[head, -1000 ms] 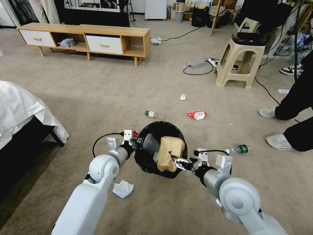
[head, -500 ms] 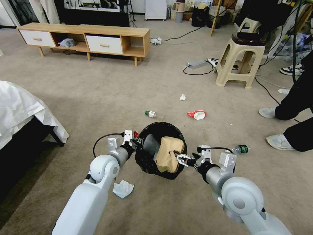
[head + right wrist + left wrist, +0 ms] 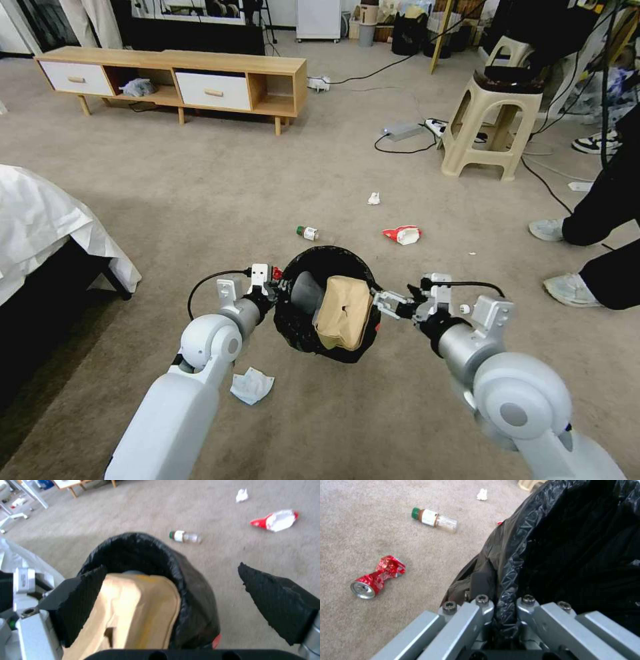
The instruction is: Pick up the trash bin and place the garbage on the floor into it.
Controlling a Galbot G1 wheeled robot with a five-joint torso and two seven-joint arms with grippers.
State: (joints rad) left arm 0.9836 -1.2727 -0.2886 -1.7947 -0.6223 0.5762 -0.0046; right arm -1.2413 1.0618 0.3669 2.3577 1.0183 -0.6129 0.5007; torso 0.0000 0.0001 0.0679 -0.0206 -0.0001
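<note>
1. Your left gripper is clamped on the left rim of the bin; in the left wrist view the jaws pinch the fold of black bag between them.
2. The bin sits between your two arms, near you, its mouth facing up toward the head camera.
3. A brown paper bag lies across the bin's mouth, leaning on the right rim, with part of it standing above the edge.
4. Your right gripper is just right of the bin, with its fingers spread apart and holding nothing; in the right wrist view the paper bag sits between them, closer to one pad.
5. On the carpet just beyond the bin lies a green-capped bottle.
6. To the right of that bottle is a red-and-white wrapper, and farther away a white paper wad.
7. The left wrist view shows a crushed red can on the carpet beside the bin, on its left.
8. A crumpled white tissue lies on the carpet close to you, by your left arm.
9. At the left edge is a bed with a white sheet; a wooden cabinet stands far left and a beige stool far right.
</note>
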